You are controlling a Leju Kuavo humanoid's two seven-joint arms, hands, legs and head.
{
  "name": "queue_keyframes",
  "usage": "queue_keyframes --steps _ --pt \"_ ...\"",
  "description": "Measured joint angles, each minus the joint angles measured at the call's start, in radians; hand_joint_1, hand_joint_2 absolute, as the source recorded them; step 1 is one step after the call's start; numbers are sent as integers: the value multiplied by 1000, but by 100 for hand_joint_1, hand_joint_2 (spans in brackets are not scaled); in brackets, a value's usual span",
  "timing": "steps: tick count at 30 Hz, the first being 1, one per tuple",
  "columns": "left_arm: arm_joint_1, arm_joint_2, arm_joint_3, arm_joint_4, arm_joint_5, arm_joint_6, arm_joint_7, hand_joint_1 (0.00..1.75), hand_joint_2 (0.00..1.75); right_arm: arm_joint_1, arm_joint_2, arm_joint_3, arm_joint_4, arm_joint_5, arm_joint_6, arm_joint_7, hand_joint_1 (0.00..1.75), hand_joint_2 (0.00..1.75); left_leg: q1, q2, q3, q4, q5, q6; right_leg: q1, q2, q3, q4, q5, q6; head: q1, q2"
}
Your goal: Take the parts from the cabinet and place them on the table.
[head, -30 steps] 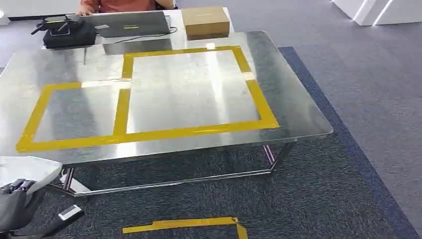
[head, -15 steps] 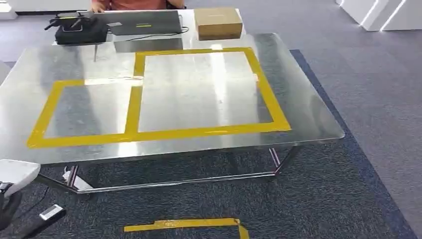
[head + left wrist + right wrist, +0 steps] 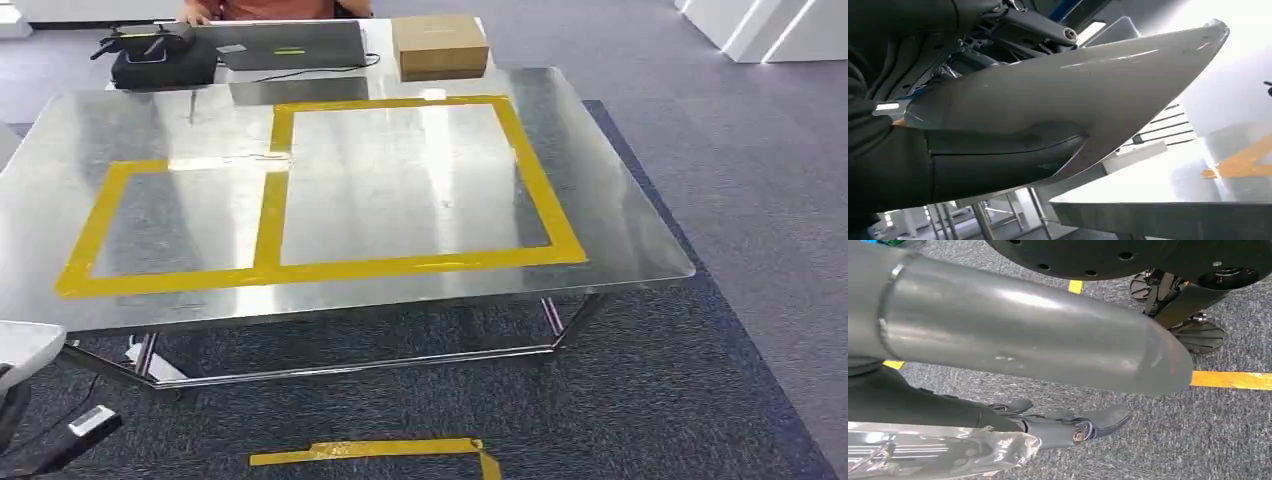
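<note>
The robot stands in front of the worktop (image 3: 620,240), a shiny sheet of steel on thin metal legs, marked with yellow tape (image 3: 270,215) that frames 2 rectangles, a small one at the left of the frame and a larger one at the centre. Judging by this, the carrying step is under way and the placing step comes next. The left hand (image 3: 893,150) grips a large part (image 3: 1063,95), a smooth, glossy grey shell, curved and tapering to a rounded tip; its pale edge (image 3: 25,345) peeks in at the lower left of the head view. The right hand (image 3: 1068,427) hangs over grey carpet; its dark fingers lie stretched out beside a crinkled clear wrapping (image 3: 943,452), but whether they hold it I cannot tell. The next move likely calls for lifting the shell over the near edge and setting it flat inside a taped rectangle; the slick metal may let it slide. At the upper left of the head view sit a laptop (image 3: 290,45) and a black bag (image 3: 160,62), and at the top centre a cardboard box (image 3: 440,45).
</note>
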State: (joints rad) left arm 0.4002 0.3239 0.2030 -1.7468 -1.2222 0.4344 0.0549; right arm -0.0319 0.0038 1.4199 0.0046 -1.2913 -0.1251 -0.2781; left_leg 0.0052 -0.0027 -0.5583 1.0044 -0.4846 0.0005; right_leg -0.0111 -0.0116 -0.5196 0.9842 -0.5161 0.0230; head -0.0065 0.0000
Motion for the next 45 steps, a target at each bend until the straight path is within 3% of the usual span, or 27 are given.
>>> queue_keyframes --steps 6,10,16,24,29,31,34,37,40,45 --pt "-17 -2 184 38 53 -74 -77 175 175 4 -6 0 0 0 -2 0 0 0 3 0 1 0 1 -1 3 0 -1 3 -1 0 0 0" --pt "-19 -12 295 60 54 -87 -107 175 175 8 -16 -2 0 0 -5 1 0 0 4 0 1 0 1 -1 4 0 -2 4 -2 -1 0 0" --pt "-24 -27 354 74 42 -96 -129 175 175 10 -19 -3 1 0 -5 1 0 0 4 0 1 0 1 -1 4 0 -2 4 -2 -1 0 0" --pt "-66 -67 453 98 8 -135 -214 175 175 11 -25 -6 1 0 -6 0 0 0 4 0 1 0 1 -1 4 0 -2 3 -2 -1 0 0" --pt "-98 -82 469 113 1 -128 -233 175 175 11 -27 -9 1 0 -8 1 0 0 4 0 2 0 1 -1 4 -1 -9 3 -2 -1 0 0" --pt "-118 -76 444 118 -7 -109 -206 175 175 9 -29 -9 1 0 -8 0 0 0 4 0 2 0 1 -1 4 -1 -11 3 -2 -1 0 0" --pt "-153 -41 354 139 -16 -75 -121 175 175 2 -32 -9 1 0 -7 0 0 0 4 0 2 0 1 -1 4 -2 -10 3 -2 -1 0 0" --pt "-195 -9 270 162 -24 -56 -87 175 175 0 -36 -9 1 0 -7 -2 0 0 4 0 3 0 1 -1 4 -2 -11 3 -2 -1 0 0" --pt "-288 16 136 211 -67 -37 -54 175 175 -7 -41 -7 1 0 -5 -8 0 0 4 -3 3 0 2 -1 3 -6 -10 3 -2 0 0 0" --pt "-471 11 -158 301 -146 -35 -19 175 175 -22 -50 5 1 0 1 -11 0 0 2 -4 1 0 5 0 2 -6 1 3 2 3 0 0"
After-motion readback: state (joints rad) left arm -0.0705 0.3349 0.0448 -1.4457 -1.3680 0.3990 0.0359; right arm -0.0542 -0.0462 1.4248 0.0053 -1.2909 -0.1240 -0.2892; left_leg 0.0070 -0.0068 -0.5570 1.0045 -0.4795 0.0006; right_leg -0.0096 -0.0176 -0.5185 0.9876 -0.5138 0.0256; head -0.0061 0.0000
